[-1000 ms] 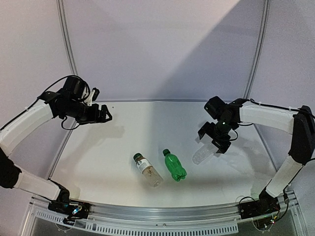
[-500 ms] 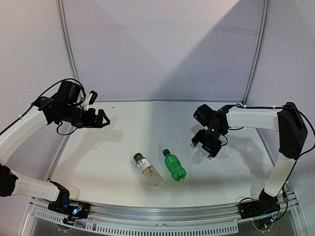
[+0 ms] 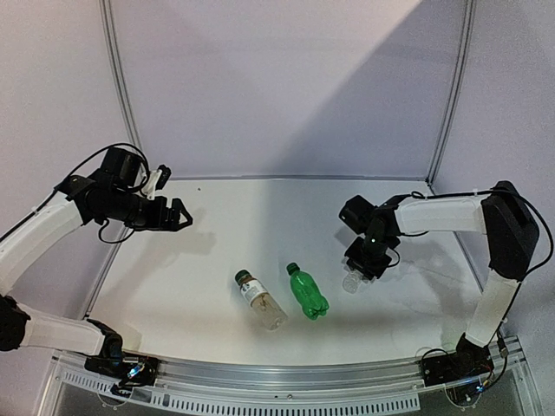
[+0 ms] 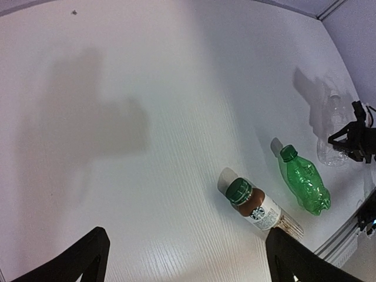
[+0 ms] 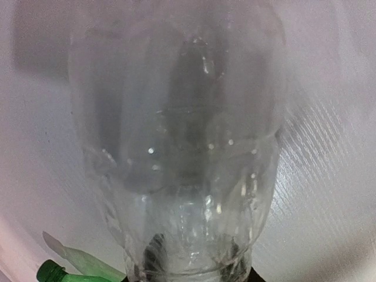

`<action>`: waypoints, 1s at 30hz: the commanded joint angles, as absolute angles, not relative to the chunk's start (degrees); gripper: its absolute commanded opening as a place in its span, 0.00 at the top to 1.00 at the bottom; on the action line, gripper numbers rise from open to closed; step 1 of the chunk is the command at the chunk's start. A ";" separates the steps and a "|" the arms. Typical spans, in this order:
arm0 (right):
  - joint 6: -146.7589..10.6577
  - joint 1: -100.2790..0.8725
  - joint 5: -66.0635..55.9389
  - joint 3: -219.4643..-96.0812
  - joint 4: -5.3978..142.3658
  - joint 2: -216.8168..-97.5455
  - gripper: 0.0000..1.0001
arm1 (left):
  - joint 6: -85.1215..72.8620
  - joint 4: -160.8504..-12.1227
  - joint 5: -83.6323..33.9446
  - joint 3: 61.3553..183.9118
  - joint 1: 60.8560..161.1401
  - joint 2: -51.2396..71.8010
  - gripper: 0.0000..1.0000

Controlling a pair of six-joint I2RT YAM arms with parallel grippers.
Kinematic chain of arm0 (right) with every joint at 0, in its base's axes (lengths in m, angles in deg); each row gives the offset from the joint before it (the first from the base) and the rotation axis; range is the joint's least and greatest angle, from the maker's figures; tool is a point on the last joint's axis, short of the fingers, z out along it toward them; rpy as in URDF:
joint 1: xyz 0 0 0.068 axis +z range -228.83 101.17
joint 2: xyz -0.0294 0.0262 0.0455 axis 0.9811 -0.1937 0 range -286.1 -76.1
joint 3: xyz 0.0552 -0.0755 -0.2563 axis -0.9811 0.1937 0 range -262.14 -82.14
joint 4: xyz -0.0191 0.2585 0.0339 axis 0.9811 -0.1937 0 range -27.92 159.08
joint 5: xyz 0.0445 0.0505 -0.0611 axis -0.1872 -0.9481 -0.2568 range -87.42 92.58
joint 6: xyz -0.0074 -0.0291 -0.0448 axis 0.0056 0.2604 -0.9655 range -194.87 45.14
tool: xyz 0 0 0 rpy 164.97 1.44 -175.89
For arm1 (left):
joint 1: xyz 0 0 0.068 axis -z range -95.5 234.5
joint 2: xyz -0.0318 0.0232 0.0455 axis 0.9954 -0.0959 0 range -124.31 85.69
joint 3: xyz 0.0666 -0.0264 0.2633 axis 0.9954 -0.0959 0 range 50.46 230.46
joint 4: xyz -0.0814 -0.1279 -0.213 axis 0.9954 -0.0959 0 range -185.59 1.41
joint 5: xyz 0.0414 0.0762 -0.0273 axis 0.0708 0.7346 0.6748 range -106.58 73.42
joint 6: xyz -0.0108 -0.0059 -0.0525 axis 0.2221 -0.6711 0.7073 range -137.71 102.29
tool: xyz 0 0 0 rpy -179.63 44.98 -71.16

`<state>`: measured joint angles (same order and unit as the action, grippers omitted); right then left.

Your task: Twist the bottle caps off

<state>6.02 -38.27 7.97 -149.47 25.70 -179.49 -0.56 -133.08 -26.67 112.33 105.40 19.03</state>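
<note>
A clear ribbed bottle (image 3: 352, 280) fills the right wrist view (image 5: 188, 147). My right gripper (image 3: 368, 258) is shut on it, and its dark fingers (image 5: 150, 254) show through the plastic. The end it grips is hidden. A green bottle (image 3: 309, 295) with a dark green cap (image 3: 293, 269) lies at the table's middle. Left of it lies a labelled bottle (image 3: 263, 303), also with a dark green cap (image 3: 243, 277). My left gripper (image 3: 178, 214) hangs open over the far left, well away from both bottles (image 4: 258, 207) (image 4: 305, 183).
The white table (image 3: 191, 277) is walled by pale panels at the back and sides. A metal rail (image 3: 277, 381) runs along the near edge. In the left wrist view the right gripper (image 4: 353, 140) and the clear bottle (image 4: 330, 154) show at the far right.
My right gripper has gone from open to shut on the clear bottle while shifting left and down. The left arm has drifted slightly lower and stayed open.
</note>
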 commanded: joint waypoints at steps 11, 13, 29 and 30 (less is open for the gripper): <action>-29.65 -37.96 4.17 -157.34 31.82 -170.21 0.78 | 3.61 -131.33 -29.08 117.85 106.12 21.39 0.02; -36.08 -37.96 -0.96 -157.54 33.95 -168.03 0.78 | 4.36 -130.87 -32.33 120.52 106.12 20.59 0.03; -56.55 -37.96 -22.14 -141.79 59.86 -148.42 0.79 | 27.33 -105.17 -48.86 116.86 107.06 20.95 0.03; -56.87 -37.90 -22.53 -141.42 60.23 -147.86 0.79 | 29.26 -102.54 -49.79 115.09 107.07 21.21 0.03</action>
